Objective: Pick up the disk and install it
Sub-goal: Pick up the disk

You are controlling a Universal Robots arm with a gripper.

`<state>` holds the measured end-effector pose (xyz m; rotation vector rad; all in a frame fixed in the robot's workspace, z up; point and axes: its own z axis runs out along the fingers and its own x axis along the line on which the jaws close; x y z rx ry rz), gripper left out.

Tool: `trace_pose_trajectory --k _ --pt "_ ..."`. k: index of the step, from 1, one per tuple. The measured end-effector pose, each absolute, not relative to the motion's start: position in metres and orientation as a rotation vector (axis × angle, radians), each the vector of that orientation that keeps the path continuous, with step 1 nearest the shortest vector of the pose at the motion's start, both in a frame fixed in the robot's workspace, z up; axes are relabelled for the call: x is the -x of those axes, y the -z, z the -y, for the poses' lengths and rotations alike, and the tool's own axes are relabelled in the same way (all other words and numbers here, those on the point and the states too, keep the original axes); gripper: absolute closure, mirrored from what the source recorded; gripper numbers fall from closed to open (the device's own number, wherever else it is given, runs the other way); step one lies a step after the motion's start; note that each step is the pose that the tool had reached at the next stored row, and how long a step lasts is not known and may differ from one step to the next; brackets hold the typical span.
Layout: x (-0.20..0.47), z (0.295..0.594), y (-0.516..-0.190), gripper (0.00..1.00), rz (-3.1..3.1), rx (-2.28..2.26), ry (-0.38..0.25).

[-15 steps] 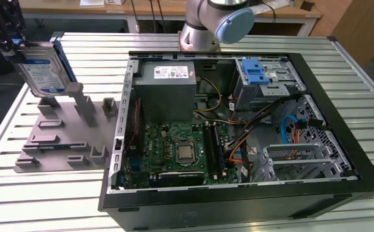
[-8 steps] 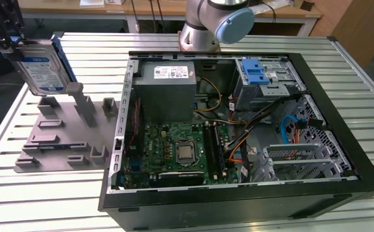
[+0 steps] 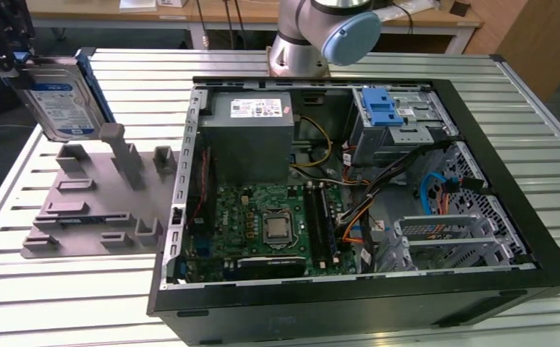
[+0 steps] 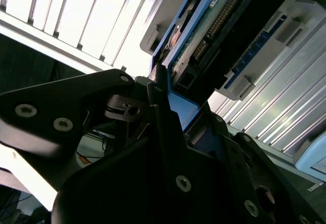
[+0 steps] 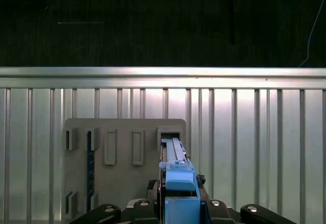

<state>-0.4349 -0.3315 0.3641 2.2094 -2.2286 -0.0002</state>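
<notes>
The fingers (image 4: 164, 117) are clamping the blue carrier edge of the disk (image 3: 63, 105), which is hanging upright just above the grey stand (image 3: 97, 210) on the table (image 3: 68, 303), well apart from the open computer case (image 3: 511, 289). Since the grip is sitting on one narrow plastic edge, the disk is probably risking a tilt or slip in transit. Its lower corner could also be catching the stand's tall post or the case rim.
</notes>
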Motion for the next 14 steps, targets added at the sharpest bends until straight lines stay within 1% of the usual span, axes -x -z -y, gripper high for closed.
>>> trace_pose_trajectory --k 14 --pt "0.4349 0.3315 -0.3710 0.64 2.229 -2.209 0.000"
